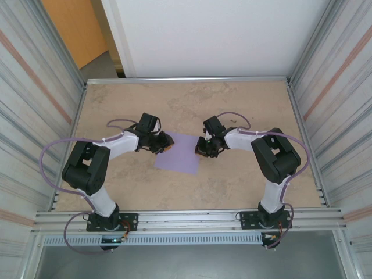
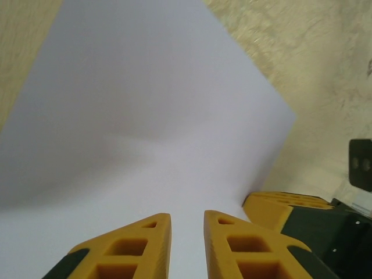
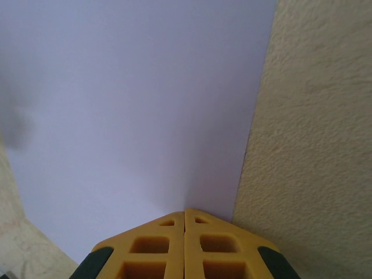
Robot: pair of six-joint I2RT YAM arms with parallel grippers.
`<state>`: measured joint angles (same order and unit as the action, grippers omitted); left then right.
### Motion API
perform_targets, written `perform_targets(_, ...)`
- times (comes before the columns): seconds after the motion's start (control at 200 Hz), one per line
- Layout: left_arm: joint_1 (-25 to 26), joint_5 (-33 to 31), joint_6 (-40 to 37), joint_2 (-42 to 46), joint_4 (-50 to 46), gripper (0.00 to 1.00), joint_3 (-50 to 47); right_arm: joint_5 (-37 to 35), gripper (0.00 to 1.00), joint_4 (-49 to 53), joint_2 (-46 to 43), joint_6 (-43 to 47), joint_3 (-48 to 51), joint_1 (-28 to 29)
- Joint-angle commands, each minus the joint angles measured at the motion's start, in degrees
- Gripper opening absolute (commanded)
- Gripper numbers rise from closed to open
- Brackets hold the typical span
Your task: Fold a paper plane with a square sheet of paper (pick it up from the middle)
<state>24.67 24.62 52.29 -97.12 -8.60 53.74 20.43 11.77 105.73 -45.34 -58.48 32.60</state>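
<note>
Just one sheet [image 1: 180, 154], two hands [image 1: 168, 145] [image 1: 200, 149]

1. The square sheet of paper [image 1: 177, 154] lay flat on the table [image 1: 192, 99], midway between its left and right sides.
2. The left gripper [image 1: 168, 143] sat over the sheet's left edge, towards its far corner.
3. The right gripper [image 1: 201, 149] sat at the sheet's right edge, opposite the left one.
4. Both arm bases stood nearer than the sheet.
</note>
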Motion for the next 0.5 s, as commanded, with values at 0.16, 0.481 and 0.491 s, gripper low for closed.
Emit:
perform_targets(0.16,-0.58,1.92,-6.02,-1.03,-4.87,0.23,3.38,-4.76,0.08,8.82,3.13,8.72,-3.77,-1.15)
perform_targets(0.481,-0.85,2.02,-11.86,-2.89,-8.65,0.22,4.8,-0.62,0.07,17.35,4.38,29.24,-6.64,-4.35)
perform_targets(0.491,-0.85,2.08,-12.06,-3.07,-8.81,0.22,4.98,-0.16,0.07,17.33,4.35,29.5,-6.69,-4.44)
